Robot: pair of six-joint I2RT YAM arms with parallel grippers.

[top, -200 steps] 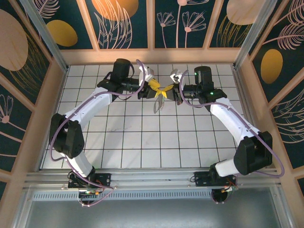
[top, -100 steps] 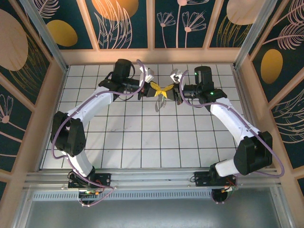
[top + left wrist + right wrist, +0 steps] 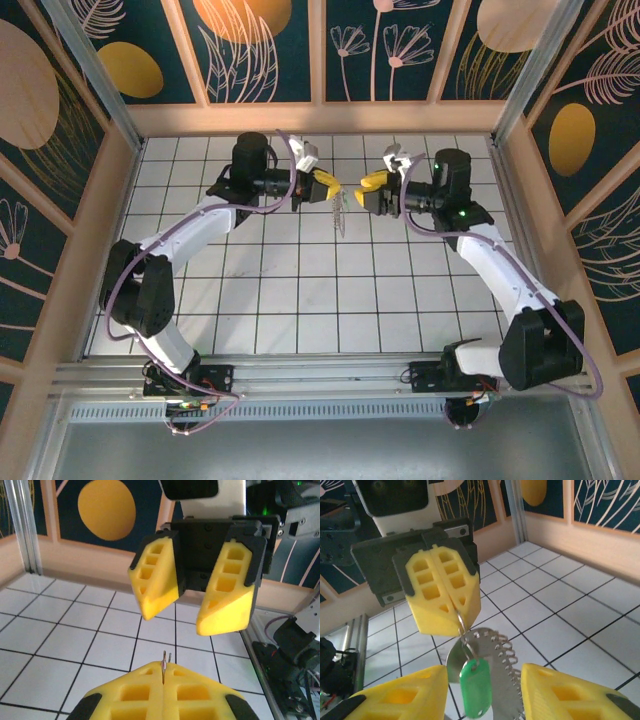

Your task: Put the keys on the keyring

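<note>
– Above the far-middle tiles, what has changed?
– The right gripper (image 3: 372, 183), formerly clenched close to the left, is now released and drawn back. The green key (image 3: 474, 682) and a toothed silver piece (image 3: 496, 652) hang on the keyring (image 3: 460, 625). Beyond, the left gripper (image 3: 454, 611) is clenched on that ring.

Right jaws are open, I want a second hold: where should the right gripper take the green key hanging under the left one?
Likely the green key by its plastic head, pinched across the narrow edges, with the right gripper coming straight in. It hangs broad face toward that wrist, below the left gripper shut on the keyring, a toothed metal disc behind.
</note>
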